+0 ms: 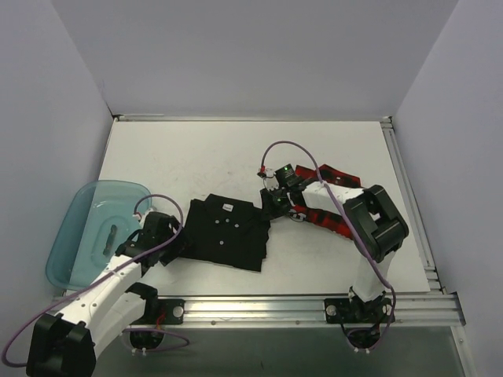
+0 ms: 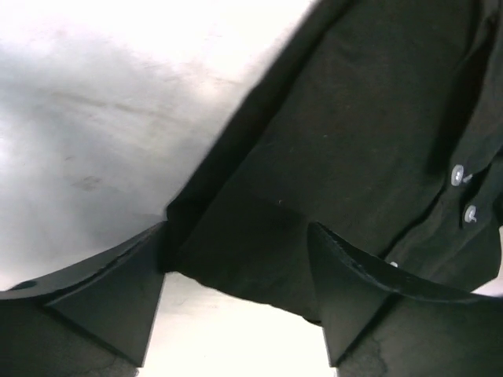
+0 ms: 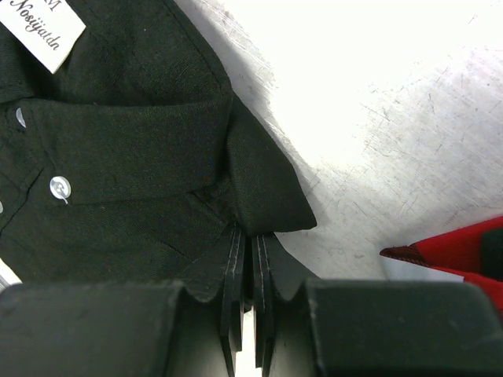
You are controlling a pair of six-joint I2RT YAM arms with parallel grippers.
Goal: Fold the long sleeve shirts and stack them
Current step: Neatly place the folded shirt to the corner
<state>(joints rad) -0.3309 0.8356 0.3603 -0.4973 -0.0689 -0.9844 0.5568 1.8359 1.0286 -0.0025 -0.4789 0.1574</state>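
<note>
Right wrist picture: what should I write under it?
Shut jaws at the collar edge of the black shirt, red shirt peeking in from the right.

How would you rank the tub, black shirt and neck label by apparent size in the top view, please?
1. tub, narrowly; too close to be sure
2. black shirt
3. neck label, clearly smallest

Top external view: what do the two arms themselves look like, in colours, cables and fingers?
Both share one build: the left arm and right arm have white links with chunky black joint housings. A thin lilac cable loops along each. The left gripper has matte black, wedge-shaped fingers; the right gripper is the same black. No markings are legible.
</note>
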